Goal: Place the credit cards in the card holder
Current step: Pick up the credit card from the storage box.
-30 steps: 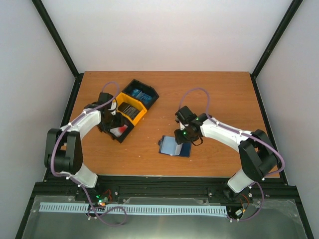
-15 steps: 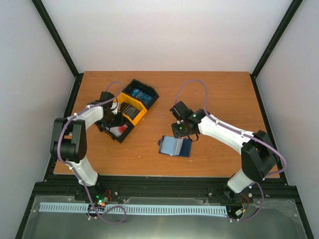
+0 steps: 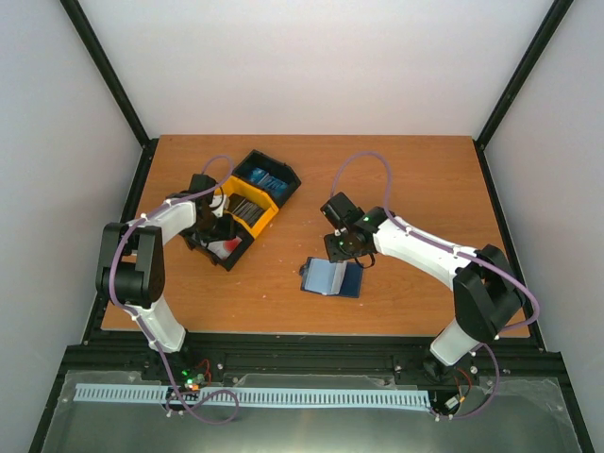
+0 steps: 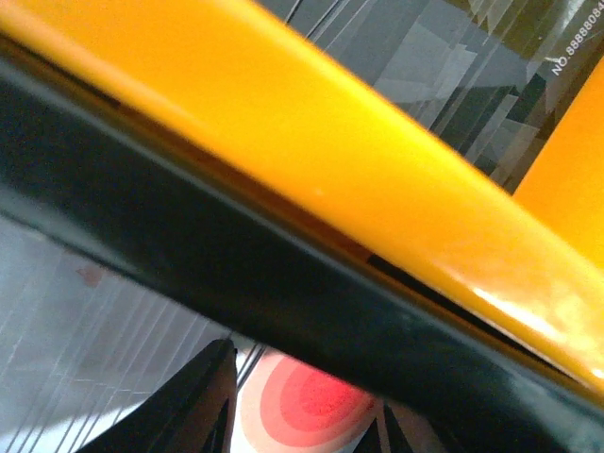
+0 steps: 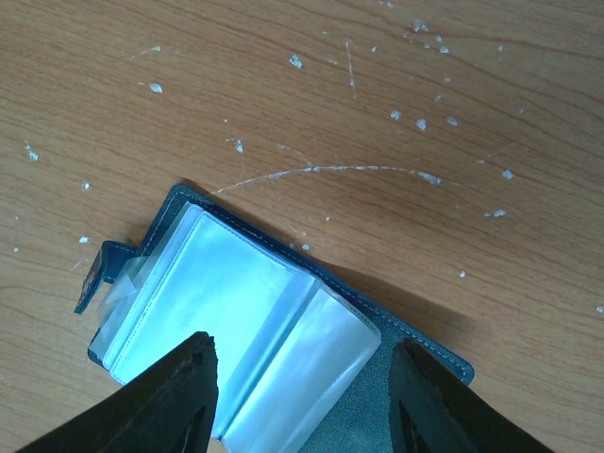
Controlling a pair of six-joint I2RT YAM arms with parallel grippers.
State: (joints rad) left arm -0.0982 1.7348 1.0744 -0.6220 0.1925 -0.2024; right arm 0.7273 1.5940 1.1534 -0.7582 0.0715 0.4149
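My left gripper (image 4: pixel 302 401) straddles the red-circle credit card (image 4: pixel 316 406), spread to pinch it; my right gripper (image 5: pixel 300 349) hovers, fingers apart, above the card holder (image 5: pixel 236 311).

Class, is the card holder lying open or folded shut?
Open: the card holder lies spread on the table, pale clear pockets facing up.

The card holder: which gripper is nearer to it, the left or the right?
Right. The right gripper hovers open over the unfolded card holder. The left gripper is apart from it, across the table at the bin tray.
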